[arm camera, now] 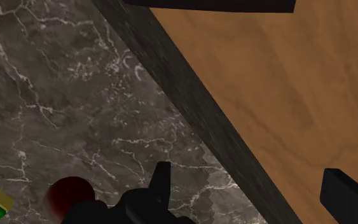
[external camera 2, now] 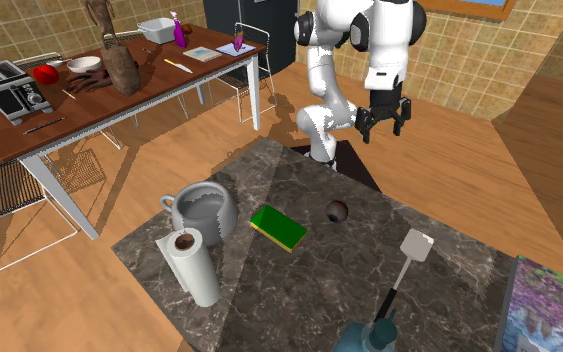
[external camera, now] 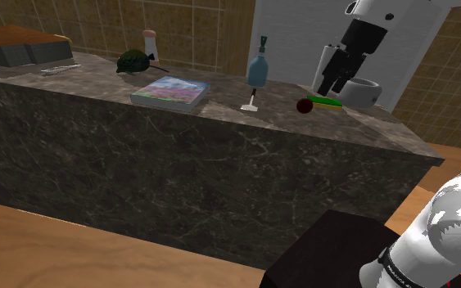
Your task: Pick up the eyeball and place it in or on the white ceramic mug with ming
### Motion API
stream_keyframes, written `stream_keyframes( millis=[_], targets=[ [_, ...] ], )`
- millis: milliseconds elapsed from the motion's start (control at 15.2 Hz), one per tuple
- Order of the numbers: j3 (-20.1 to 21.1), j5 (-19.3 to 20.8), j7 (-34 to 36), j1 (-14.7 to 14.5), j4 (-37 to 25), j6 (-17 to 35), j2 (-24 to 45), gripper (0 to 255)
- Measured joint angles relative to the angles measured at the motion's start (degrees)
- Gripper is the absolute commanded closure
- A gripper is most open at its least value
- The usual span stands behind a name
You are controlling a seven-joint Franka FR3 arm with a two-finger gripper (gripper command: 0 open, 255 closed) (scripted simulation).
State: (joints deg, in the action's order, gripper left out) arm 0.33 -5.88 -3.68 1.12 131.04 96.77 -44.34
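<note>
Jaws, black, sit closest to the lens in the wrist view; they stand apart with nothing clasped, and the gap between them shows the edge of the dark marble bench (arm camera: 75, 95) and the wooden floor (arm camera: 285, 95). Eyeball (arm camera: 69, 194), a dark red ball, rests on the bench below the jaws, outside the gap and off the outer side of one jaw, untouched. Second exterior view: jaws point down, hanging clear above the bench edge on the side where the white arm (external camera 2: 344, 60) rises from its dark stand (external camera 2: 359, 170). Green sponge with a yellow layer (external camera 2: 278, 228) lies flat on the bench, farther from the jaws than the eyeball and apart from it. Mug (external camera 2: 207, 210), pale grey-white, upright with its handle showing, sits beyond the sponge, so the sponge is between eyeball and mug. Mug is well apart from the jaws. Paper towel roll (external camera 2: 194, 265) stands upright just beside the mug, on the side away from the jaws. Spatula (external camera 2: 409, 255), white head and dark handle, lies flat on the bench, off to the other side of the eyeball from the sponge. Teal spray bottle (external camera 2: 369, 335) stands near the spatula's handle end. Book with a colourful cover (external camera: 171, 92) lies flat farther along the bench, well apart from the jaws.
</note>
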Motion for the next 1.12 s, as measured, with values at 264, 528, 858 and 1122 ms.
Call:
stream_keyframes(
  millis=[264,528,858,1122],
  targets=[
    [-1.57,1.92,-3.42,0.2,-0.69,1.24,3.23,0],
    [-4.21,5.27,-9.51,0.52,-3.5,3.08,10.03,0],
    [-7.57,9.18,-17.39,1.11,-7.86,5.27,18.82,0],
    [-9.55,11.59,-23.01,1.43,-12.62,7.15,26.88,0]
  ],
)
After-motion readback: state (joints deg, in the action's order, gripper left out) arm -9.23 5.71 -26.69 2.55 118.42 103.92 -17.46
